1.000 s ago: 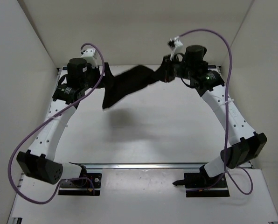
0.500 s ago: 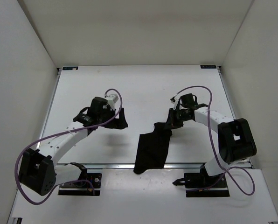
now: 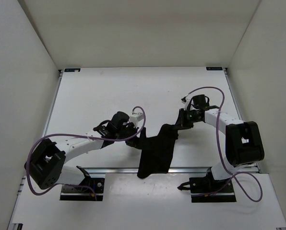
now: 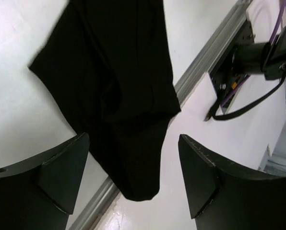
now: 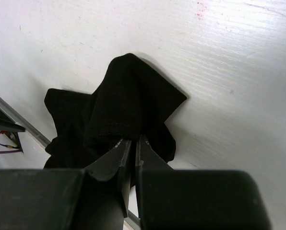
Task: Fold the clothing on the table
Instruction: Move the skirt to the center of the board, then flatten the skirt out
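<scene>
Right gripper (image 5: 132,146) is pinching a bunched corner of the clothing (image 3: 156,152). Left gripper (image 4: 133,163) is hovering above it, fingers spread (holding nothing). Near end is draping over the table (image 3: 109,91) rail (image 3: 114,169); a one-sided tug is risking a slide off.

A robot lab, set up as a closed test cell: a white table (image 3: 133,91) is boxed in on three sides by plain white panels (image 3: 143,33), with a silver rail (image 3: 191,168) along its near edge. A left arm (image 3: 80,143) and a right arm (image 3: 220,120) stand bolted there on black plates (image 3: 212,190), and purple cables (image 3: 208,87) loop loose from their wrists
</scene>
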You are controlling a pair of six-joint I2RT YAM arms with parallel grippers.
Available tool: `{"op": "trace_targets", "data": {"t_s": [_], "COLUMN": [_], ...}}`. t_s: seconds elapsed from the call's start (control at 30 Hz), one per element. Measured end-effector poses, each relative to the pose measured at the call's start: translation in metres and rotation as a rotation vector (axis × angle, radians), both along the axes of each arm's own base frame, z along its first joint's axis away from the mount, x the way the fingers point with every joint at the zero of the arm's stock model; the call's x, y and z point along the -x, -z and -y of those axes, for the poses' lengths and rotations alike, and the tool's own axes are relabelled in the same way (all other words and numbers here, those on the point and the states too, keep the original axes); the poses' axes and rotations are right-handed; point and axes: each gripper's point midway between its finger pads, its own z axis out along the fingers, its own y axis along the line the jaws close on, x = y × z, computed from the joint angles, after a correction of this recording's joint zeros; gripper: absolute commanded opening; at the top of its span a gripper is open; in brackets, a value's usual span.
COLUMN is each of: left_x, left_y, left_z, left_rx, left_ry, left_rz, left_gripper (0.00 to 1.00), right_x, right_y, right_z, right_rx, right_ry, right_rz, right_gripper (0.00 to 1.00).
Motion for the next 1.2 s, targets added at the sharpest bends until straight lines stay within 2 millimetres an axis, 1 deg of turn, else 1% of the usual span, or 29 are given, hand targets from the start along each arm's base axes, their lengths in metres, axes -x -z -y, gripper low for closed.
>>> {"op": "trace_targets", "data": {"t_s": [0.07, 0.13, 0.27, 0.3, 0.33, 0.4, 0.5, 0.57, 0.63, 0.7, 0.77, 0.8, 0.9, 1.03, 1.1, 1.13, 1.17, 1.2], "left_x": [0.011, 0.017, 0.02, 0.02, 0.02, 0.019, 0.015, 0.01, 0.003, -0.005, -0.012, -0.015, -0.021, -0.022, -0.019, -0.018, -0.017, -0.016], "left_y": [0.011, 0.018, 0.029, 0.033, 0.037, 0.042, 0.047, 0.047, 0.044, 0.04, 0.037, 0.037, 0.043, 0.053, 0.055, 0.055, 0.056, 0.056], "left_z": [-0.001, 0.002, 0.013, 0.016, 0.019, 0.022, 0.02, 0.019, 0.02, 0.022, 0.024, 0.025, 0.027, 0.028, 0.027, 0.026, 0.025, 0.025], "left_rx": [-0.002, -0.004, -0.015, -0.022, -0.031, -0.042, -0.053, -0.057, -0.056, -0.053, -0.05, -0.05, -0.07, -0.108, -0.119, -0.124, -0.128, -0.131], "left_ry": [0.012, 0.02, 0.039, 0.044, 0.046, 0.047, 0.028, 0.013, -0.004, -0.017, -0.029, -0.034, -0.034, -0.022, -0.017, -0.014, -0.012, -0.009], "left_rz": [-0.038, -0.062, -0.091, -0.1, -0.11, -0.124, -0.13, -0.121, -0.102, -0.084, -0.07, -0.067, -0.072, -0.095, -0.101, -0.103, -0.107, -0.111], "left_gripper": [0.83, 0.82, 0.77, 0.74, 0.74, 0.67, 0.57, 0.54, 0.51, 0.52, 0.49, 0.49, 0.56, 0.57, 0.53, 0.49, 0.41, 0.38], "right_x": [0.001, 0.002, 0.003, 0.003, 0.002, 0.001, -0.001, -0.002, -0.003, -0.005, -0.007, -0.008, -0.015, -0.021, -0.023, -0.023, -0.023, -0.023], "right_y": [0.001, 0.002, 0.003, 0.003, 0.002, 0.002, 0.0, -0.001, -0.003, -0.004, -0.007, -0.009, -0.014, -0.021, -0.021, -0.021, -0.021, -0.021], "right_z": [0.001, 0.002, 0.006, 0.007, 0.008, 0.009, 0.011, 0.011, 0.011, 0.011, 0.011, 0.012, 0.013, 0.016, 0.017, 0.018, 0.018, 0.018], "right_rx": [0.004, 0.009, 0.019, 0.02, 0.021, 0.023, 0.025, 0.025, 0.026, 0.026, 0.025, 0.025, 0.024, 0.021, 0.02, 0.019, 0.018, 0.018], "right_ry": [-0.004, -0.011, -0.01, -0.008, -0.005, -0.004, -0.004, -0.008, -0.01, -0.01, -0.008, -0.007, -0.005, -0.003, -0.001, 0.0, 0.0, -0.002], "right_rz": [-0.003, -0.003, -0.006, -0.006, -0.006, -0.002, 0.005, 0.01, 0.014, 0.016, 0.022, 0.025, 0.044, 0.066, 0.071, 0.069, 0.068, 0.069], "right_gripper": [0.0, 0.0, 0.0, 0.0, 0.0, 0.0, 0.0, 0.0, 0.0, 0.0, 0.0, 0.0, 0.0, 0.0, 0.0, 0.0, 0.0, 0.0]}}
